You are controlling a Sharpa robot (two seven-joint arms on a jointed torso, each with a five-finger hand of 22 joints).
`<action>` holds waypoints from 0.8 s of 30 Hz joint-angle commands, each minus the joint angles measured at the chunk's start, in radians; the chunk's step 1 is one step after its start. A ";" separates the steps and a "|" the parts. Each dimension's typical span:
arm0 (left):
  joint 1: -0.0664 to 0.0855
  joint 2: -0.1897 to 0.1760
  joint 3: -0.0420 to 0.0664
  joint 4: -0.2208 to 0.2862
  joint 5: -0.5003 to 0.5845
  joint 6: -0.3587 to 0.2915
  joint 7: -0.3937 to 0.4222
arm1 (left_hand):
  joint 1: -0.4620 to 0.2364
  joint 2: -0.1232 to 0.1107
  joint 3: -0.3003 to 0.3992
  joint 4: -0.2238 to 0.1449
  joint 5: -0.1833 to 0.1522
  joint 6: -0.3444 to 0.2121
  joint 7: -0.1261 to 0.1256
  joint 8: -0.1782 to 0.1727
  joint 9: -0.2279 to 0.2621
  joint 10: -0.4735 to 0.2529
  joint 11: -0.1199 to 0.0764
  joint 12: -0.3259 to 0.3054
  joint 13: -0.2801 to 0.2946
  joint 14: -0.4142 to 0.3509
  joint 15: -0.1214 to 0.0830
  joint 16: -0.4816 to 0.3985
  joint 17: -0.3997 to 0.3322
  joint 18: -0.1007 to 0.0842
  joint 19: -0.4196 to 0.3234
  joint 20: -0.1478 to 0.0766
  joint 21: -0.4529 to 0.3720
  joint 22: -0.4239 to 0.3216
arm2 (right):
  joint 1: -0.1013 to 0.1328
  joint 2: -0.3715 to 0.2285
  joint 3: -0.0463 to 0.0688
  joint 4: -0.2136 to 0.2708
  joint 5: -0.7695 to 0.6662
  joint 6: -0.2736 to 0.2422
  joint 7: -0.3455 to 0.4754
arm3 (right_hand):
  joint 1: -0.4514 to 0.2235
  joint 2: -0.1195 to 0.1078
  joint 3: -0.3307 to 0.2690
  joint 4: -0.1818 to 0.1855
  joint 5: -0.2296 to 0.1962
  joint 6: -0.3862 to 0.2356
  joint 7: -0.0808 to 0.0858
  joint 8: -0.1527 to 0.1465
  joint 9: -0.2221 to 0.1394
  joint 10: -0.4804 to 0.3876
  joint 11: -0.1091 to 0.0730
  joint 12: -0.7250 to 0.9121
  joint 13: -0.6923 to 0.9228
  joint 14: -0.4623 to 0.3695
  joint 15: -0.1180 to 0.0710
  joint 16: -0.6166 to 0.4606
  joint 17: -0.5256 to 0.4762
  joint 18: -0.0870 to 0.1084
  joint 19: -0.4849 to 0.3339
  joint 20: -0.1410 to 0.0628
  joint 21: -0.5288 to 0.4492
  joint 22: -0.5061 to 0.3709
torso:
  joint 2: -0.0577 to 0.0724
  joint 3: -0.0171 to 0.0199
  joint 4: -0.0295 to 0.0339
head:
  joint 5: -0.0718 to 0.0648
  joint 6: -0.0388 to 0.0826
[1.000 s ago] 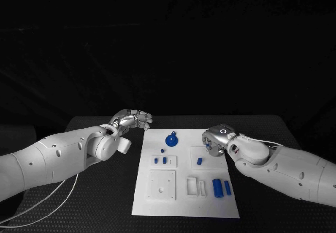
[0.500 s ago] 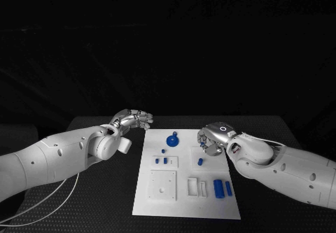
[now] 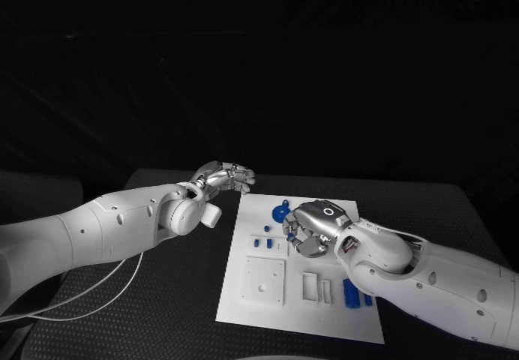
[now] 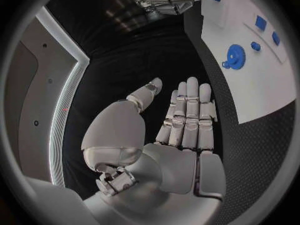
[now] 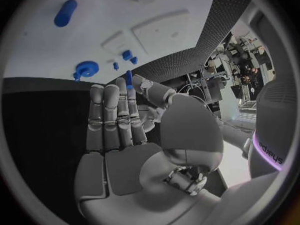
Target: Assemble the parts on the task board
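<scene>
While the right hand [image 3: 311, 231] pinches one blue peg [image 5: 129, 79], the left hand [image 3: 225, 178] hovers empty, fingers partly curled

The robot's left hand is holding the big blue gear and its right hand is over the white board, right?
Not quite. The left hand holds nothing; the left wrist view shows the blue gear lying on the task board, apart from it. The right hand is over the board, as you said, pinching a small blue part.
</scene>
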 commanded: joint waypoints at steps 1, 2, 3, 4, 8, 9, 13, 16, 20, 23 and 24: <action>0.001 0.006 0.001 -0.002 0.008 0.009 0.006 | -0.009 0.001 0.000 0.008 0.000 -0.007 0.001 -0.002 0.002 -0.007 0.001 0.000 -0.001 0.006 -0.001 -0.004 0.001 0.020 0.009 0.000 -0.004 0.001 | -0.017 0.017 -0.009 -0.005 -0.054 0.019 0.010 | 0.007 -0.002 0.003 0.002 0.002 0.005 0.000 0.001 0.002 0.006 0.003 -0.007 0.001 0.003 -0.007 -0.002 -0.002 0.012 0.007 -0.002 0.007 0.001 | 0.001 -0.0005 0.0009 | 0.031 -0.011; 0.001 0.007 0.001 -0.002 0.008 0.008 0.005 | -0.009 0.001 0.000 0.008 0.000 -0.007 0.001 -0.002 0.002 -0.007 0.001 0.000 -0.001 0.006 -0.001 -0.004 0.002 0.020 0.009 0.000 -0.004 0.001 | -0.023 0.021 -0.011 -0.007 -0.058 0.020 0.009 | 0.007 -0.002 0.003 0.001 0.002 0.005 0.000 0.001 0.002 0.006 0.003 -0.007 0.001 0.003 -0.007 -0.002 -0.002 0.012 0.007 -0.003 0.007 0.001 | 0.000 -0.0004 0.0003 | 0.039 -0.014; 0.001 0.007 0.001 -0.002 0.008 0.009 0.005 | -0.009 0.001 0.000 0.008 0.000 -0.007 0.001 -0.002 0.002 -0.007 0.001 0.000 -0.001 0.006 -0.001 -0.004 0.002 0.020 0.009 0.000 -0.004 0.001 | -0.030 0.027 -0.013 -0.009 -0.067 0.024 0.008 | 0.008 -0.002 0.003 0.001 0.002 0.005 0.000 0.001 0.002 0.006 0.003 -0.007 0.002 0.003 -0.007 -0.002 -0.002 0.012 0.007 -0.003 0.007 0.002 | 0.000 -0.0008 0.0006 | 0.043 -0.017; 0.001 0.008 0.001 -0.001 0.008 0.009 0.005 | -0.009 0.001 0.000 0.008 0.000 -0.007 0.001 -0.002 0.002 -0.007 0.001 0.000 -0.001 0.006 -0.001 -0.005 0.002 0.020 0.009 0.000 -0.004 0.001 | -0.037 0.032 -0.015 -0.011 -0.073 0.030 0.008 | 0.008 -0.002 0.003 0.001 0.002 0.005 0.000 0.001 0.002 0.006 0.003 -0.007 0.002 0.003 -0.007 -0.002 -0.002 0.012 0.008 -0.003 0.007 0.002 | 0.000 -0.0005 -0.0002 | 0.050 -0.019; 0.001 0.011 0.001 -0.002 0.009 0.010 0.005 | -0.009 0.001 0.000 0.008 0.000 -0.008 0.001 -0.002 0.002 -0.007 0.001 0.000 -0.001 0.007 -0.001 -0.005 0.002 0.020 0.009 0.000 -0.005 0.001 | -0.055 0.050 -0.021 -0.022 -0.078 0.040 0.009 | 0.008 -0.002 0.003 0.001 0.002 0.005 0.000 0.001 0.002 0.006 0.003 -0.008 0.002 0.004 -0.007 -0.002 -0.002 0.012 0.008 -0.003 0.007 0.002 | 0.000 0.0000 -0.0003 | 0.067 -0.027; 0.001 0.012 0.001 -0.002 0.009 0.010 0.005 | -0.010 0.001 0.000 0.009 0.000 -0.008 0.001 -0.002 0.002 -0.007 0.001 0.000 -0.001 0.007 -0.001 -0.005 0.003 0.020 0.010 0.000 -0.005 0.002 | -0.062 0.058 -0.027 -0.027 -0.081 0.041 0.009 | 0.008 -0.002 0.003 0.001 0.002 0.005 0.000 0.001 0.002 0.006 0.003 -0.008 0.002 0.004 -0.007 -0.002 -0.002 0.012 0.008 -0.003 0.007 0.002 | 0.001 0.0004 -0.0004 | 0.075 -0.031; 0.001 0.014 0.001 -0.002 0.010 0.011 0.005 | -0.010 0.001 0.000 0.010 0.000 -0.008 0.001 -0.002 0.002 -0.007 0.001 0.000 -0.001 0.007 0.000 -0.006 0.003 0.020 0.010 0.000 -0.005 0.002 | -0.073 0.073 -0.037 -0.038 -0.089 0.045 0.008 | 0.008 -0.002 0.003 0.001 0.002 0.005 0.000 0.001 0.002 0.006 0.003 -0.008 0.002 0.004 -0.007 -0.002 -0.002 0.012 0.008 -0.003 0.007 0.002 | 0.000 0.0008 -0.0002 | 0.084 -0.036; 0.001 0.015 0.001 -0.002 0.010 0.011 0.004 | -0.011 0.001 0.000 0.010 0.000 -0.008 0.001 -0.002 0.002 -0.007 0.001 0.001 -0.001 0.007 0.000 -0.006 0.004 0.020 0.010 0.000 -0.005 0.002 | -0.078 0.079 -0.040 -0.045 -0.090 0.047 0.008 | 0.008 -0.001 0.003 0.001 0.002 0.004 0.000 0.001 0.002 0.006 0.003 -0.008 0.002 0.004 -0.007 -0.003 -0.002 0.012 0.008 -0.003 0.007 0.002 | 0.000 0.0010 -0.0007 | 0.090 -0.039; 0.001 0.015 0.001 -0.002 0.010 0.011 0.004 | -0.011 0.001 0.000 0.010 0.000 -0.008 0.001 -0.002 0.002 -0.007 0.001 0.001 -0.001 0.007 0.000 -0.007 0.004 0.020 0.010 0.000 -0.006 0.002 | -0.087 0.085 -0.041 -0.060 -0.103 0.046 0.006 | 0.008 0.000 0.003 0.001 0.002 0.004 0.000 0.000 0.002 0.006 0.003 -0.009 0.002 0.004 -0.007 -0.003 -0.003 0.012 0.008 -0.004 0.008 0.002 | 0.000 0.0010 -0.0010 | 0.095 -0.041; 0.001 0.015 0.001 -0.002 0.010 0.011 0.004 | -0.011 0.001 0.000 0.011 0.000 -0.008 0.001 -0.002 0.002 -0.007 0.001 0.001 -0.001 0.007 0.000 -0.007 0.004 0.020 0.010 0.000 -0.006 0.002 | -0.093 0.088 -0.043 -0.063 -0.117 0.043 0.005 | 0.008 0.000 0.003 0.001 0.002 0.004 0.000 0.000 0.002 0.006 0.003 -0.009 0.003 0.004 -0.007 -0.003 -0.003 0.012 0.008 -0.004 0.008 0.002 | 0.000 0.0010 -0.0022 | 0.101 -0.044; 0.001 0.016 0.001 -0.002 0.010 0.012 0.004 | -0.011 0.001 0.000 0.011 0.000 -0.008 0.001 -0.002 0.003 -0.007 0.001 0.001 -0.001 0.007 0.000 -0.007 0.004 0.020 0.010 0.000 -0.006 0.002 | -0.095 0.088 -0.044 -0.063 -0.117 0.044 0.005 | 0.008 0.000 0.003 0.001 0.002 0.004 0.000 0.000 0.002 0.006 0.003 -0.009 0.003 0.004 -0.007 -0.003 -0.003 0.012 0.008 -0.004 0.008 0.002 | 0.000 0.0011 -0.0022 | 0.102 -0.046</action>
